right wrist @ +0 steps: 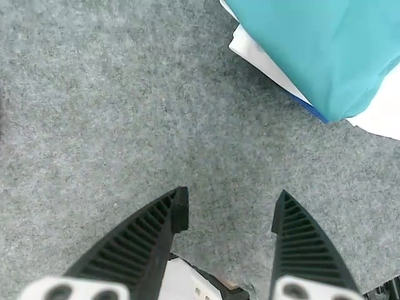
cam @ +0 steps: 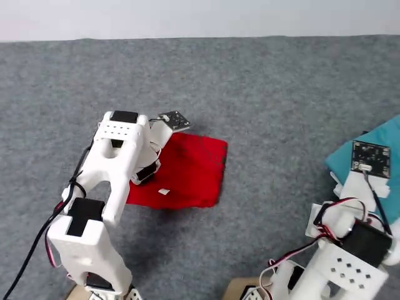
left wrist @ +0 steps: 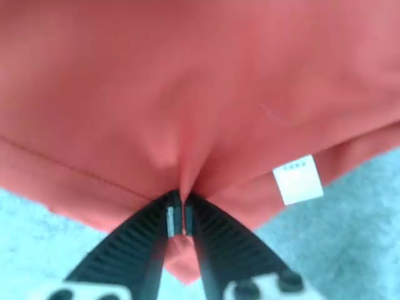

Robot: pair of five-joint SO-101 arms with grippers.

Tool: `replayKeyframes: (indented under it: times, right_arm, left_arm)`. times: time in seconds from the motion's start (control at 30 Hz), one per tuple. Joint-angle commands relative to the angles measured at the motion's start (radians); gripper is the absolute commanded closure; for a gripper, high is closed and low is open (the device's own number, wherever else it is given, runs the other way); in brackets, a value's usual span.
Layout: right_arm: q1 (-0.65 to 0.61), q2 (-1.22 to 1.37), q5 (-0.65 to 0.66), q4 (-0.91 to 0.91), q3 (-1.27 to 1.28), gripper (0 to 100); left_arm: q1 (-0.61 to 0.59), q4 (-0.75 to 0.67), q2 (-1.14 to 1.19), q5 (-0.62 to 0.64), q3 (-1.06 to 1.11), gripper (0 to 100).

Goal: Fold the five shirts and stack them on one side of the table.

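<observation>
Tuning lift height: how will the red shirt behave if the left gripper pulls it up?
Likely floppy: the red shirt puckers into a crease where the left gripper pinches it, so it should drape rather than hold shape. Probably light, being thin cloth. It may drag on the fuzzy grey table cover, not slide.

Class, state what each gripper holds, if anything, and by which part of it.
Left gripper pinches a fold of the red shirt near its edge, beside the white label. Right gripper is open, holding nothing.
</observation>
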Motion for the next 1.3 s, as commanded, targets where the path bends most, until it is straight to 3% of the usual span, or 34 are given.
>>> replayKeyframes:
  times: [0.0, 0.1, 0.23, 0.67, 0.97, 1.13, 1.27]
  right_arm:
    - [0.007, -0.008, 0.008, -0.01, -0.009, 76.7]
    - [0.007, -0.008, 0.008, -0.01, -0.009, 76.7]
    - [0.007, -0.008, 0.008, -0.01, -0.009, 76.7]
    - [0.007, -0.008, 0.009, -0.01, -0.009, 76.7]
    - [0.007, -0.008, 0.009, -0.01, -0.011, 76.7]
    - [0.005, -0.008, 0.009, -0.01, -0.011, 76.7]
    - [0.005, -0.007, 0.009, -0.01, -0.011, 76.7]
  left_arm:
    - [0.009, 0.118, -0.06, -0.002, -0.12, 100]
    - [0.009, 0.229, -0.06, -0.043, -0.205, 100]
    - [0.0, 0.226, -0.089, -0.051, -0.197, 100]
    - [0.0, 0.222, -0.273, -0.199, 0.165, 100]
    - [-0.1, 0.066, -0.193, -0.193, 0.163, 99]
    - [-0.124, 0.006, -0.18, -0.132, 0.163, 89]
    - [-0.117, 0.006, -0.187, -0.118, 0.163, 86]
